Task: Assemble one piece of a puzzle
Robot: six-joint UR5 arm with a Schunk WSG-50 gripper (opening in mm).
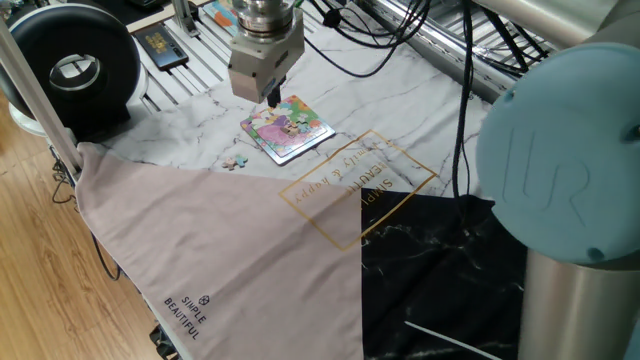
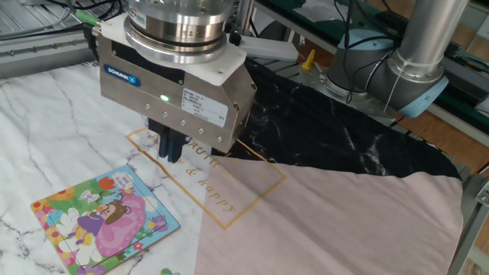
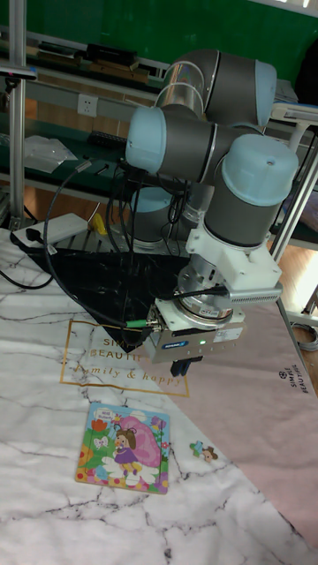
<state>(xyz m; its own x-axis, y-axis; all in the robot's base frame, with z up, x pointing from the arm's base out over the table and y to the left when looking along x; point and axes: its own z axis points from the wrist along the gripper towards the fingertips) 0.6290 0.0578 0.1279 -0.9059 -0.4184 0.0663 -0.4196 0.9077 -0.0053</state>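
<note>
Leftmost in the tall fixed view lies the puzzle [image 3: 124,447], a small cartoon board flat on the marble-patterned cloth [image 3: 44,494]. Just right of it, apart from its edge, the loose piece [image 3: 204,452] rests near the seam where the pale pink cloth [image 3: 274,441] begins. Above and between them the gripper [image 3: 180,366] hangs off the surface, over the gold lettering [image 3: 106,373]. Its dark fingers [image 2: 170,145] stand close together in the other fixed view, with nothing visibly held; whether a narrow gap remains between them cannot be told.

In one fixed view the piece [image 1: 236,160] lies at the left, the puzzle [image 1: 287,127] beside it, and the gripper [image 1: 272,97] appears near the board's far corner.

Probable hazards:
- The piece is tiny and flat, so closing fingers may slide over it or flick it away.
- The soft cloth may bunch under a descending gripper and shift the piece or the board.
- The board lies loose; pressing the piece in off-centre may push it askew.
- The piece's orientation is too small to read, so its knobs may not meet the socket.
</note>
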